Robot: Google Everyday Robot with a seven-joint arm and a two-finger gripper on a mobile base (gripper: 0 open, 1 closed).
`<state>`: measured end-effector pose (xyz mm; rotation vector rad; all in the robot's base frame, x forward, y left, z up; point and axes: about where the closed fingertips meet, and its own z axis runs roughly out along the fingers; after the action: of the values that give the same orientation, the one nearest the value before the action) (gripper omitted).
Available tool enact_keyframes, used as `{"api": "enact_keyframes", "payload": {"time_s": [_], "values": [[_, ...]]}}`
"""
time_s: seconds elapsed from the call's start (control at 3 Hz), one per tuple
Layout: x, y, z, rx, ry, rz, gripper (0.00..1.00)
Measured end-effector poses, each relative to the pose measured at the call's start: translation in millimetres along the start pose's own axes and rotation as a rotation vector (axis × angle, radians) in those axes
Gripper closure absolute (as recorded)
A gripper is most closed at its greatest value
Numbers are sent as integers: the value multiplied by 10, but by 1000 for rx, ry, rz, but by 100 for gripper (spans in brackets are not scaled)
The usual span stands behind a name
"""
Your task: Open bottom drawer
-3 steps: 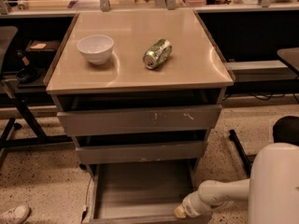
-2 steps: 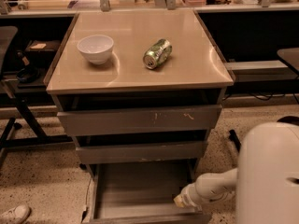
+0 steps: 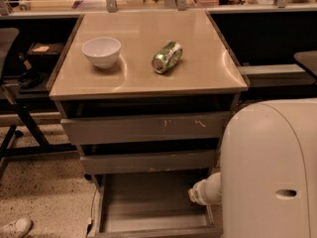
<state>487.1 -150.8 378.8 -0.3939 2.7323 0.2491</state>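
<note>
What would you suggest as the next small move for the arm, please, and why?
Probably ease the gripper up and out of the tray. The grey, plain-fronted bottom drawer already stands pulled out, its shallow tray exposed below the middle grey drawer, and the gripper sits at the tray's right side, so little pulling seems left.

The bottom drawer (image 3: 148, 202) is the lowest of three grey drawers under the tabletop. It stands open, drawn well forward of the middle drawer (image 3: 147, 161) above it. Its shallow grey tray shows a flat floor and low side walls, and its plain front lies along the lower edge of the view. The end effector (image 3: 194, 196) sits over the tray's right side, close to the right wall.
</note>
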Motion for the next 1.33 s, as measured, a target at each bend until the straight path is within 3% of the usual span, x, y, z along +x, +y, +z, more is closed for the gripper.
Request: {"api": "enact_keyframes", "payload": {"time_s": [0.67,1.0,1.33], "values": [[75,-40,-53,-11,20,17,35],[140,-163,-365,36,3,112,12],[349,-242,-807,120,-20,251,0]]}}
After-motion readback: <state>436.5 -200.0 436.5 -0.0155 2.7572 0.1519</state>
